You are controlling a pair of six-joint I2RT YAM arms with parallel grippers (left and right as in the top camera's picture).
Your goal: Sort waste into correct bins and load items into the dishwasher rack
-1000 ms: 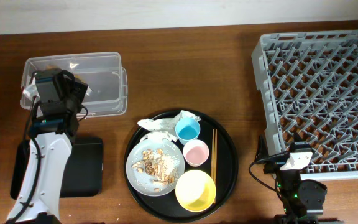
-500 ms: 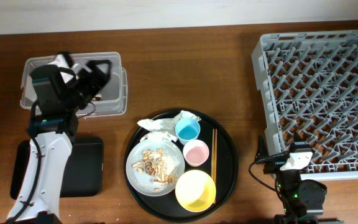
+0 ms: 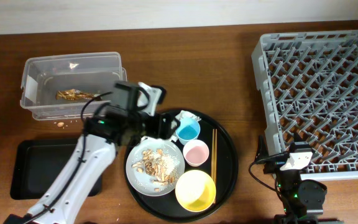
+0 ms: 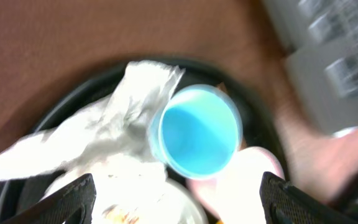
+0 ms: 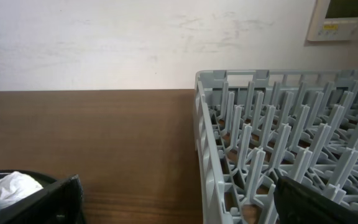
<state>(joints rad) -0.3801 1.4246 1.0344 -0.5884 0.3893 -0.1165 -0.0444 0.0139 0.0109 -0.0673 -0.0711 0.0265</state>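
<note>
surface: wooden table [image 3: 185, 68] | on it: clear tub [image 3: 73, 58], flat black tray [image 3: 33, 165], round black tray [image 3: 227, 149], grey rack [image 3: 261, 81]

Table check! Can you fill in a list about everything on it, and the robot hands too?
Surface: brown wooden table, a few crumbs beside the clear tub.
Job's things: brown scraps in the clear tub; black rectangular tray below it; wrapper, blue cup, pink cup, yellow bowl, chopsticks and grey plate with food scraps on the round black tray; rack shows nothing loaded.
Clutter: nothing seen.
Grippers: left gripper open over wrapper and blue cup; right gripper open beside the rack.
Cables: black cable on the left arm; thin cable by the right arm.
Surroundings: pale wall, wall panel.
</note>
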